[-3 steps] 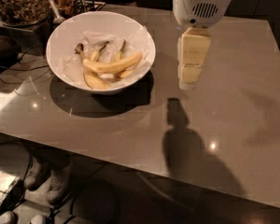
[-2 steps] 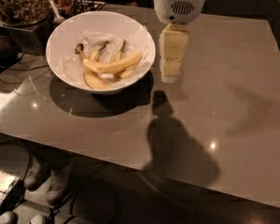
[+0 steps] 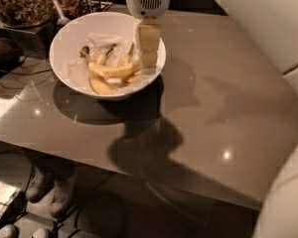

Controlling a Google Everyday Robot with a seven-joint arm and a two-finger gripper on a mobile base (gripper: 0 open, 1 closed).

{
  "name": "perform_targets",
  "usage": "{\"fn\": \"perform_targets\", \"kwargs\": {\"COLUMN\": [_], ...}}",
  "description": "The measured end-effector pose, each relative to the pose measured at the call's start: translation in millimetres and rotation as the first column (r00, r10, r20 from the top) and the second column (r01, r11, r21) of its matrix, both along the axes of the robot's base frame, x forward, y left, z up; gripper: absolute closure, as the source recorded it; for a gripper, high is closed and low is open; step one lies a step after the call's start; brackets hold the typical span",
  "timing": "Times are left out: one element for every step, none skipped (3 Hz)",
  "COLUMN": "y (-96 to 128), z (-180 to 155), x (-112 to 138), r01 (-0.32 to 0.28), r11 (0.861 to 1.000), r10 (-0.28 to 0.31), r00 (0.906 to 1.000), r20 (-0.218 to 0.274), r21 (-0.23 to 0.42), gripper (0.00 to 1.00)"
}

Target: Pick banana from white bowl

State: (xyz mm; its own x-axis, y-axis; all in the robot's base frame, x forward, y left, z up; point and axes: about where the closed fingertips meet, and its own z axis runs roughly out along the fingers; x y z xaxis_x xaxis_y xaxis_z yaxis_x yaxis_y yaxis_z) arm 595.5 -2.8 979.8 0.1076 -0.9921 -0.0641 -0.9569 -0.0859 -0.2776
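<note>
The white bowl (image 3: 69,38) stands at the back left of the grey table (image 3: 213,93), lined with crinkled white paper. Three yellow bananas lie in it. The longest banana (image 3: 111,71) lies across the middle, its dark stem tip toward the left. Two shorter bananas (image 3: 102,87) lie around it. My gripper (image 3: 149,61) hangs from the white wrist housing (image 3: 148,0) over the bowl's right side, its tip just right of the long banana's right end.
A clear container of brown dried material (image 3: 20,4) and utensils (image 3: 57,9) stand at the back left behind the bowl. Cables (image 3: 20,78) run off the table's left edge. A white rounded body (image 3: 285,202) fills the bottom right corner. Shoes (image 3: 49,192) show below the table.
The gripper has moved left from beside the bowl to over its right rim and interior. The view has not shifted, and the bowl sits where it was.
</note>
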Motion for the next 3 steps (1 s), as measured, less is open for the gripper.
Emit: {"fn": "perform_targets", "kwargs": {"y": [23,41,59], "z": [-12,-28,-47], "x": [20,32,39], "r01": [-0.043,-0.074,-0.1], "r11": [0.999,0.997,0.995], "r10": [0.043,0.074,0.102], "r00": [0.9988,0.9958,0.9898], "r20": [-0.023,-0.055,-0.1], "r21": [0.001,0.005,0.019], "gripper": [0.0,0.09,0.26]}}
